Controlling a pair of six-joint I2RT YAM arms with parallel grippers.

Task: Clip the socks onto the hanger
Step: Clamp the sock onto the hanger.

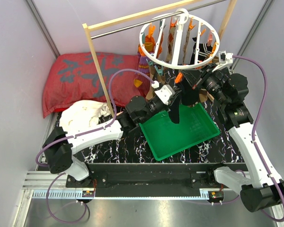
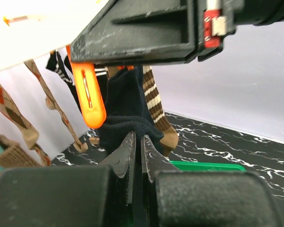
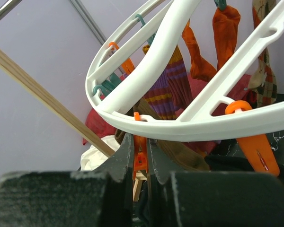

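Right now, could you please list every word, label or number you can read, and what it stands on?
No text can be read.
Red pillow: grey-blue marks, perhaps characters, not legible.
Red tag in the left wrist view: too small to read.

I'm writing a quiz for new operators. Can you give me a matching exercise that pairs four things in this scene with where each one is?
Things:
1. black sock
2. orange clip
3. green tray
4. red pillow

Places:
A. flat on the table, centre
B. pinched in the left gripper
C. at the far left
D. between the right gripper fingers

Pairs: 1-B, 2-D, 3-A, 4-C
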